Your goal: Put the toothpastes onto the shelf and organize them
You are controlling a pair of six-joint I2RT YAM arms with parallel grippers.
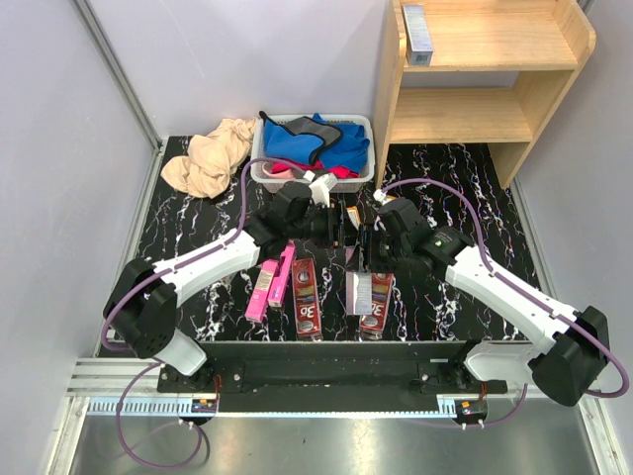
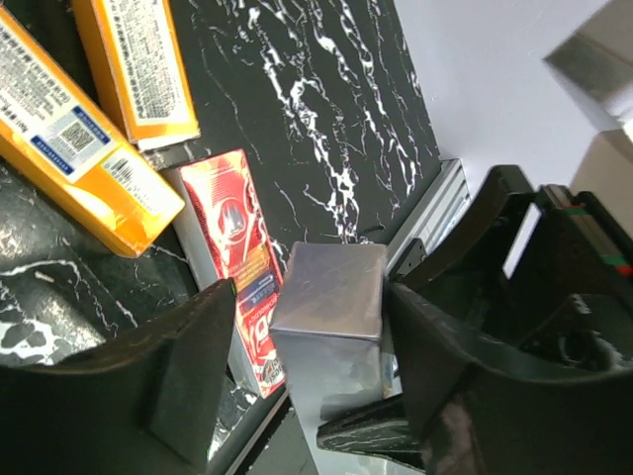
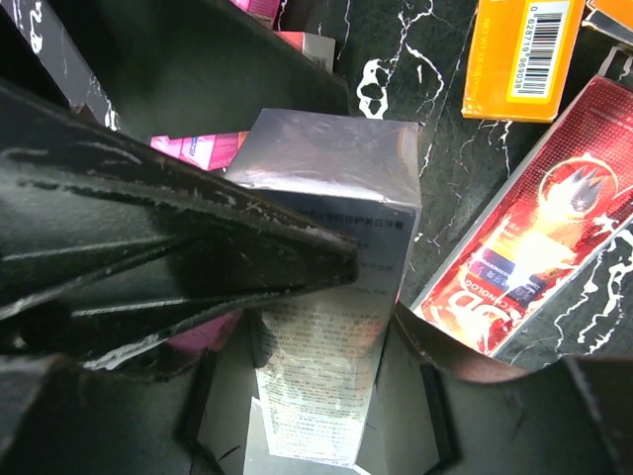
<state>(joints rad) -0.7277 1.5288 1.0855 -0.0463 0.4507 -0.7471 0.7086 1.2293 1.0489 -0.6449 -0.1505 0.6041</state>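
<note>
The right gripper pinches the silver-grey cardboard toothpaste box; the left gripper, jaws apart, straddles its end — centre before squeezing.

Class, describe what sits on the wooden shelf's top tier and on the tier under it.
On the shelf, one silver-grey toothpaste box sits at the top tier's left end. The lower tier's visible wood is bare; its back is hidden under the top board.

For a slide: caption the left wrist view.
Left gripper flanks silver toothpaste box; red box and orange boxes lie beyond.
</note>
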